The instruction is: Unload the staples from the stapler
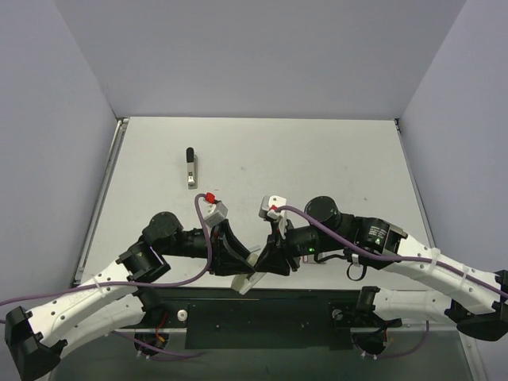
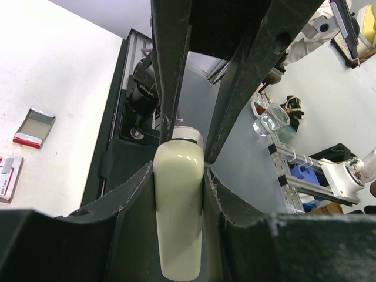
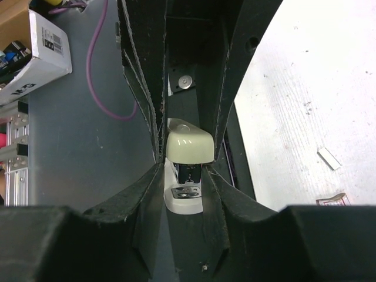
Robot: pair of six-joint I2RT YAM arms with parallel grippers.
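Two robot arms meet over the middle of the bench's (image 1: 317,151) near edge, holding one small cream stapler (image 3: 189,147) in the air between them. The left end effector (image 2: 179,170) is clamped on the stapler's rounded cream body, with a finger pressed to each side. The right end effector (image 3: 185,176) faces it from the other end and is narrowed about the stapler's front. There the cream top stands lifted off a metal channel (image 3: 188,175) and a white base. Its pads look to touch both sides, though how firmly is unclear. Whether staples sit in the channel cannot be told.

The step in hand appears to be getting a hold from both ends so the stapler can be opened and emptied. To do it well, the left hold needs to be firm and level. The right should take one part only, top or base, squarely and not across the gap. The open mouth is best pointed down over the bench surface, not past the near edge, so nothing falls out of reach.

Counted:
- one stapler
- two end effectors, both on the stapler
- one short silver-grey strip of staples (image 3: 329,158), lying loose on the bench beside the right arm
- two small boxes side by side: an open box with a red edge (image 2: 35,126) and a red-and-white box (image 2: 7,176)
- one slim black-and-silver item (image 1: 190,168) in the bench's far left quarter
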